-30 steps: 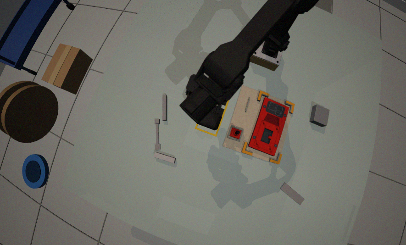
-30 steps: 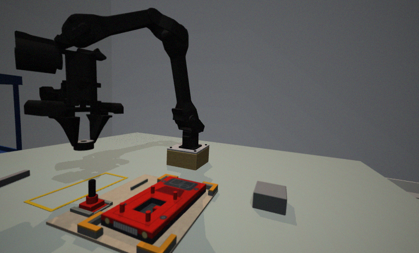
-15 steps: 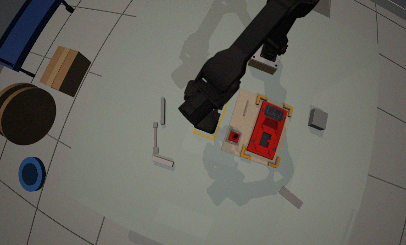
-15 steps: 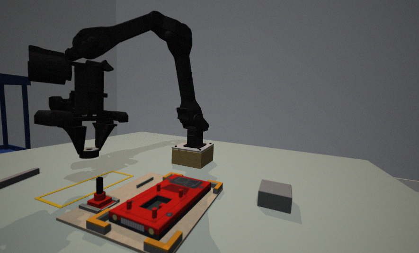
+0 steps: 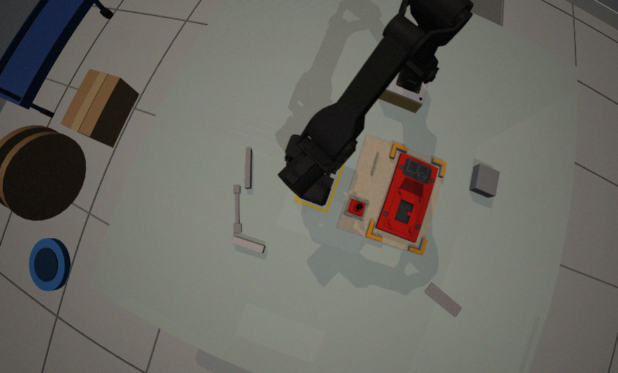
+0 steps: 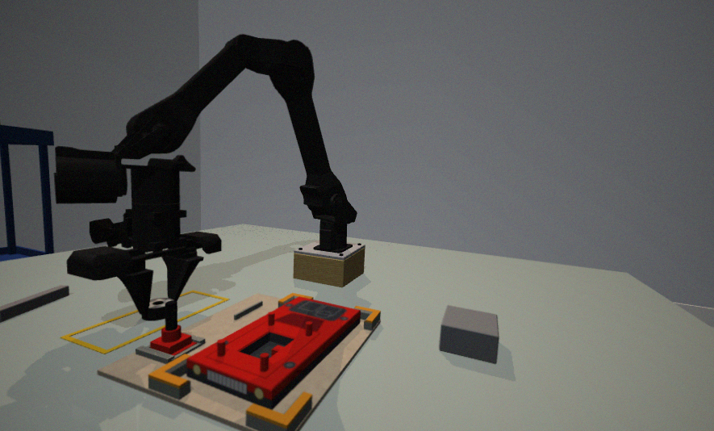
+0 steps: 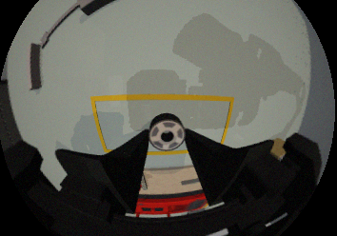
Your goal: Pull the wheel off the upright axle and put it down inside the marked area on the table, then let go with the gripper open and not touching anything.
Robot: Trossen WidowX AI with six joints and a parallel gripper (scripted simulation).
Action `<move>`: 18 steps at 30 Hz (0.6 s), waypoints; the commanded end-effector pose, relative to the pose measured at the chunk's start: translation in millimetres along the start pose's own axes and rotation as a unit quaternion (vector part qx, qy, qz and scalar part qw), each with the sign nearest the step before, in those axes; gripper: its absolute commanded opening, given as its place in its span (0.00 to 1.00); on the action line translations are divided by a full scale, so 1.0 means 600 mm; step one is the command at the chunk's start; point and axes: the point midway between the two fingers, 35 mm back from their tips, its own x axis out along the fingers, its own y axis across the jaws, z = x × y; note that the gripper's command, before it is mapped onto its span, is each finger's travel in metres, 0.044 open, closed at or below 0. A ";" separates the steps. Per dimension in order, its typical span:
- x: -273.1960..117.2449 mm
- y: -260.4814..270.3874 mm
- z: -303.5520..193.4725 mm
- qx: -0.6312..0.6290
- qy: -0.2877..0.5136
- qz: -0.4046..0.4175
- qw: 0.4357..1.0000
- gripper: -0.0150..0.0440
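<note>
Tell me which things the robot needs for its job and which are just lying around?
Needed for the job:
small grey-and-black wheel, held in the black gripper
black upright axle on a red base
yellow-outlined marked area
red car body on the wooden board

Just lying about:
grey cube
grey bars
blue ring
</note>
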 end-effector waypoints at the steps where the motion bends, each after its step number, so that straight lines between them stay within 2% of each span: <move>1: 0.008 0.000 -0.001 -0.002 0.002 0.000 1.000 0.25; 3: 0.008 0.000 -0.001 -0.002 0.002 0.000 1.000 0.25; 14: -0.002 0.002 0.001 0.000 -0.001 0.002 1.000 0.74; 18: -0.055 0.004 0.002 -0.001 0.000 0.001 1.000 0.76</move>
